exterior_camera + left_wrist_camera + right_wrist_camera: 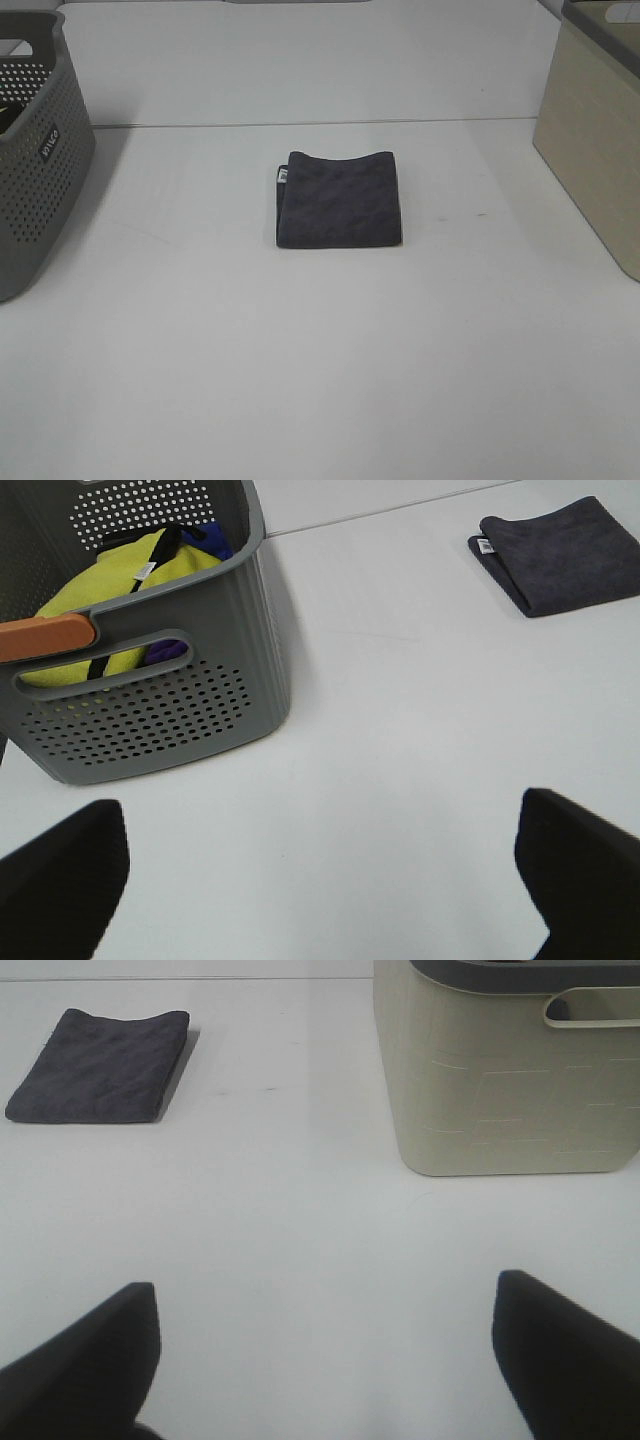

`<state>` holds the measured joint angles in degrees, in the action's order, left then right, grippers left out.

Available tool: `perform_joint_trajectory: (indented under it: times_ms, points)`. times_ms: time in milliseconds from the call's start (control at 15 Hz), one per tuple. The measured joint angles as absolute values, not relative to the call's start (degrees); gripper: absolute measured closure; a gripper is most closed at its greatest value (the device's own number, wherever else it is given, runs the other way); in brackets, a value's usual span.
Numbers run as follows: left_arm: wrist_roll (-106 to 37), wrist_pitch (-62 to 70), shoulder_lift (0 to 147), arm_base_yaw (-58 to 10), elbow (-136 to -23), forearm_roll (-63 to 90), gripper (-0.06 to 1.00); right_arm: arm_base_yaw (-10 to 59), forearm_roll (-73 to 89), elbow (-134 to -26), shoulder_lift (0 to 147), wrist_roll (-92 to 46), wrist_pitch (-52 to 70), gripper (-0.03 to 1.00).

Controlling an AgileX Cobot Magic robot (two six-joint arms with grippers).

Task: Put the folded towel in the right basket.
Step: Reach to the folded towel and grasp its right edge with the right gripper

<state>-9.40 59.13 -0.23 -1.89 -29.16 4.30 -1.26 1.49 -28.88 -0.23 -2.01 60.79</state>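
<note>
A dark grey folded towel [340,199] lies flat on the white table at the centre of the exterior high view, with a small white tag at its left edge. It also shows in the left wrist view [562,555] and the right wrist view [100,1065]. The beige right basket [595,140] stands at the right edge and shows in the right wrist view [510,1070]. My left gripper [320,880] and right gripper [325,1360] are open and empty, well away from the towel. Neither arm shows in the exterior high view.
A grey perforated basket [35,170] stands at the left edge. In the left wrist view [150,670] it holds yellow and purple cloth [120,580], and an orange bar [45,637] crosses its rim. The white table [320,380] spreads around the towel.
</note>
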Motion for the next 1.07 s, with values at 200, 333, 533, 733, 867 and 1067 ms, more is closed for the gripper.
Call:
perform_joint_trajectory:
  times_ms: [200,333,533,733,867,1067]
  points:
    - [-9.40,59.13,-0.23,-1.89,-29.16,4.30,-0.04,-1.26,1.49,-28.88,-0.23,-2.01,60.79,0.13]
    - [-9.40,59.13,-0.23,-1.89,-29.16,4.30,-0.04,-1.26,1.49,-28.88,-0.23,-2.01,60.79,0.13]
    - [-9.40,59.13,-0.23,-1.89,-29.16,4.30,-0.04,-1.26,1.49,-28.88,-0.23,-2.01,60.79,0.13]
    - [-9.40,59.13,-0.23,-1.89,-29.16,4.30,-0.04,-1.26,1.49,-28.88,-0.23,-2.01,60.79,0.13]
    - [-9.40,59.13,-0.23,-1.89,-29.16,4.30,-0.04,-1.26,1.49,-28.88,-0.23,-2.01,60.79,0.13]
    - [-9.40,59.13,-0.23,-1.89,-29.16,4.30,-0.04,-1.26,1.49,-28.88,-0.23,-2.01,60.79,0.13]
